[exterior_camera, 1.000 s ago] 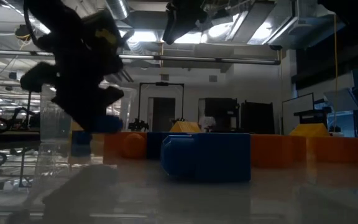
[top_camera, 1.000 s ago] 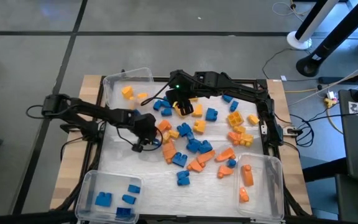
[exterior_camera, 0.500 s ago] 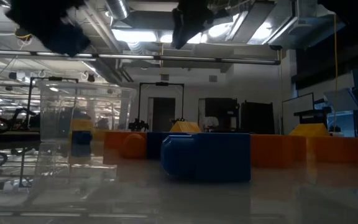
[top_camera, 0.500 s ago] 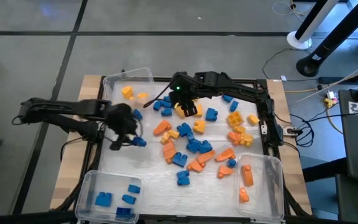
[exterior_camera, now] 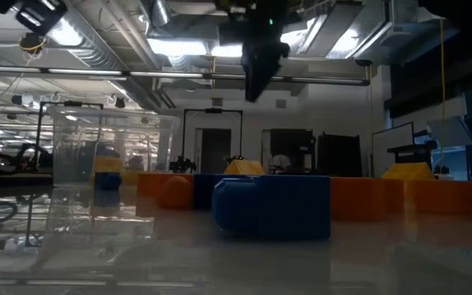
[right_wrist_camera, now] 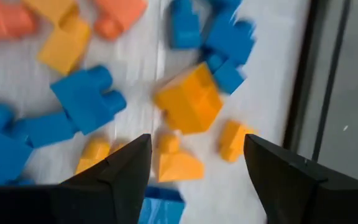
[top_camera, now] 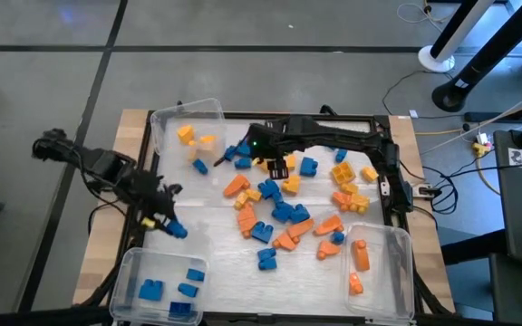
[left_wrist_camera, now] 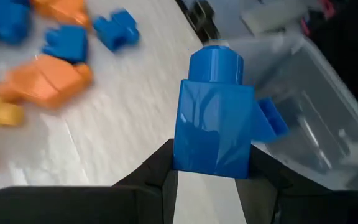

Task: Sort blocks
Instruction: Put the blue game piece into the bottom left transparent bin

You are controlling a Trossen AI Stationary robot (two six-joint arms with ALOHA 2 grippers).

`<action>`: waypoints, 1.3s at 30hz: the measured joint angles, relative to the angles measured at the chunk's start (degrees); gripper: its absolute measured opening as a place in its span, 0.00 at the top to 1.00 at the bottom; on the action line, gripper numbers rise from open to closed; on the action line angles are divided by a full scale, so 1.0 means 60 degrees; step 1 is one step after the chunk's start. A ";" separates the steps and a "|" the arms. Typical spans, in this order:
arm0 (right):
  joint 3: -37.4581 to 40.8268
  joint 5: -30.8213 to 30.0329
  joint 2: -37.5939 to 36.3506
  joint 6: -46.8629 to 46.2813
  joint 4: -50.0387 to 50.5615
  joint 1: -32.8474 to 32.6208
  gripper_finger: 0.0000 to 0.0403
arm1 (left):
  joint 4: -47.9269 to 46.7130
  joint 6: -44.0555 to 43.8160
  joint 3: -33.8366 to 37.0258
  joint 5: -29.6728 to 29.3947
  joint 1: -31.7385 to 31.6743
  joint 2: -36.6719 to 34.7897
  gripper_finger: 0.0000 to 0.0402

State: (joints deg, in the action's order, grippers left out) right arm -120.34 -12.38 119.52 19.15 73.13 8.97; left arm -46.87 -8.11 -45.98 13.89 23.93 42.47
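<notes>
Blue, orange and yellow blocks [top_camera: 284, 204] lie scattered on the white mat. My left gripper [top_camera: 169, 225] hangs over the mat's left side, just beyond the near-left bin [top_camera: 161, 285], and is shut on one blue block [left_wrist_camera: 213, 121]. My right gripper [top_camera: 276, 167] hovers open, pointing down, above the far part of the pile. In its wrist view its fingers stand apart on either side of a few yellow blocks [right_wrist_camera: 188, 102] without touching them. In the low view it hangs from above [exterior_camera: 260, 70]. My left gripper pinches the blue block's two opposite flat sides near its base [left_wrist_camera: 210, 165] between its two fingers. The block's round stud [left_wrist_camera: 215, 59] points away from the fingers. The fingers slant downward, and the block is lifted clear of the mat.
A clear bin with blue blocks stands at the near left, one with orange blocks [top_camera: 374, 263] at the near right, one with yellow blocks [top_camera: 188, 127] at the far left. A black frame [top_camera: 383, 181] edges the table. A blue block [exterior_camera: 273, 205] looms close in the low view.
My left gripper has risen from the pile and swung toward the table's near left corner, carrying the blue block clear of the mat to just beside the blue bin. My right gripper has sunk toward the yellow blocks and rolled its wrist, staying open.
</notes>
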 joint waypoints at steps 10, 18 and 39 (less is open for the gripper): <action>0.1480 0.0003 0.0004 -0.0144 -0.0763 0.0000 0.36 | 0.0452 -0.0613 0.0004 -0.0225 0.2019 0.1825 0.64; 0.1469 -0.0005 0.0000 -0.0120 -0.1465 0.0007 0.36 | 0.1478 -0.0933 0.0000 -0.0326 0.2616 0.2630 0.63; 0.1469 -0.0005 0.0000 -0.0074 -0.2222 0.0009 0.36 | 0.1325 -0.0801 -0.0762 -0.0570 0.2798 0.2354 0.68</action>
State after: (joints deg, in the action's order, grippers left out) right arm -111.53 -12.40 119.52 18.70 59.80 9.02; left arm -38.92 -12.92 -50.55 10.47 40.71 56.59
